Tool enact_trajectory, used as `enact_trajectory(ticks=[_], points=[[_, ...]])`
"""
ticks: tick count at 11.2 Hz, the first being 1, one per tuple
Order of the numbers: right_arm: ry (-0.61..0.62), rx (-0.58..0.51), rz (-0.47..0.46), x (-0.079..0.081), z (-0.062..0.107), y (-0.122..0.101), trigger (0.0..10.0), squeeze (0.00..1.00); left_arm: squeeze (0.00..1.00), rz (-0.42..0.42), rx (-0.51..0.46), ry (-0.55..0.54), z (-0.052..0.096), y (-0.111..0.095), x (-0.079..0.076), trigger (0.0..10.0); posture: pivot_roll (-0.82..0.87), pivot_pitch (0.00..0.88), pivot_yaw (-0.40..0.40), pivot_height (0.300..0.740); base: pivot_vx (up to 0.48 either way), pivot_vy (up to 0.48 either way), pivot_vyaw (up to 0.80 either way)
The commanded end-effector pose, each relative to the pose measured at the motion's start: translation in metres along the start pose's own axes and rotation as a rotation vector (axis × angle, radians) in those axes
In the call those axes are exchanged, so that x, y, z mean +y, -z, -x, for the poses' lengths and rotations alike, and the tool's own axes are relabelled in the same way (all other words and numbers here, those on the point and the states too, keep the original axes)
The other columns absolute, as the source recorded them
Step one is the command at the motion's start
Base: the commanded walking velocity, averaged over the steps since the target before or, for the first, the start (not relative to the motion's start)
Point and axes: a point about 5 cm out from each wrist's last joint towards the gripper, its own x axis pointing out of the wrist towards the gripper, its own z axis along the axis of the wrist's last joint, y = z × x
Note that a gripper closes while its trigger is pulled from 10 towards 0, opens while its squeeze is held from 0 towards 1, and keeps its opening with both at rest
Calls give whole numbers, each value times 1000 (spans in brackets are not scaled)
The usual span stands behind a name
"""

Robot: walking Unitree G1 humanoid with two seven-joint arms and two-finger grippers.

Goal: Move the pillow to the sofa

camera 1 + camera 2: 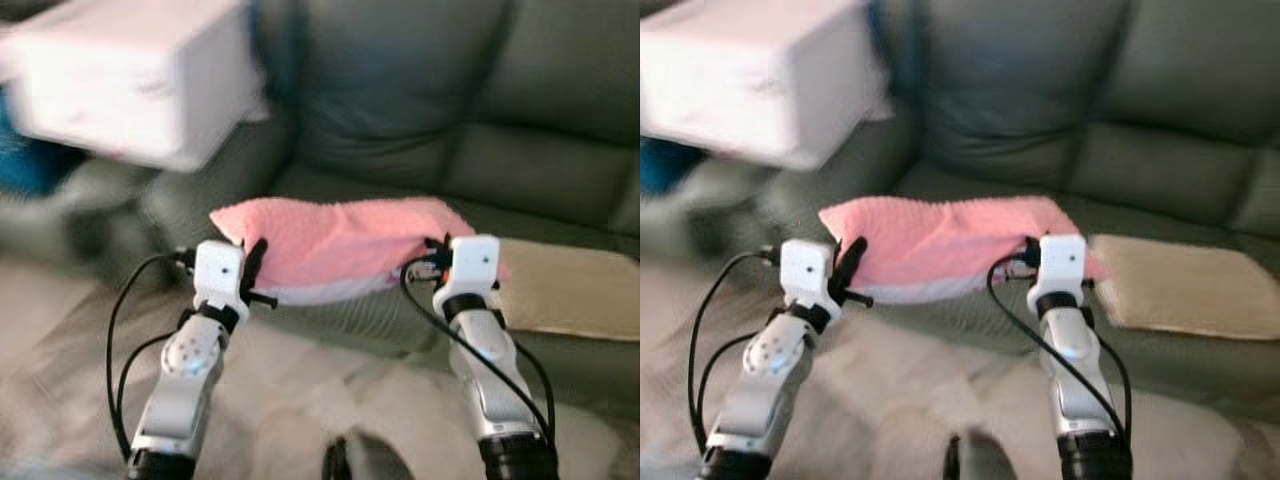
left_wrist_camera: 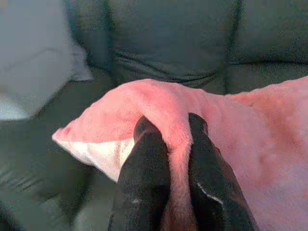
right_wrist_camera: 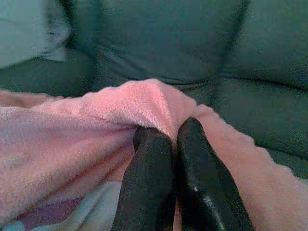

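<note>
Holding pink pillow stretched between both arms, over front edge of dark green sofa seat. Left gripper pinched on fold at pillow's left end; right gripper pinched on right end. Tan mat on seat beside pillow; white box upper left, blurred

The green sofa lies straight ahead, its seat open behind the pink pillow stretched between the left hand and right hand, both pinching its edges. A tan mat covers the seat to the right. A white box looms upper left over the sofa arm, crowding that side. Pale floor runs beneath the arms.
</note>
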Motion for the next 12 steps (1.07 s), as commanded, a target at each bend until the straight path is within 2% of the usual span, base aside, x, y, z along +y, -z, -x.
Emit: enact_trajectory(ticks=[1,3,5,8,12], points=[[15,-8,1,-4,0,-2,10000,0,0,-1,-25,38,-2,-5,-7,10000,-54,99,-43,740,330,0,-800],[14,-6,-2,-2,1,0,10000,0,0,4,-22,40,-1,-4,-8,10000,-55,102,-41,740,326,0,-603],[11,-11,-3,-1,0,-1,10000,0,0,8,-21,39,-2,-4,-9,10000,-55,104,-41,740,379,0,0],[11,-12,-2,-1,-1,-1,10000,0,0,9,-10,36,-1,-3,-10,10000,-55,106,-42,740,0,0,0],[11,-6,-3,-1,1,1,10000,0,0,-13,-19,62,-1,-3,-14,10000,-56,113,-44,740,0,473,0]])
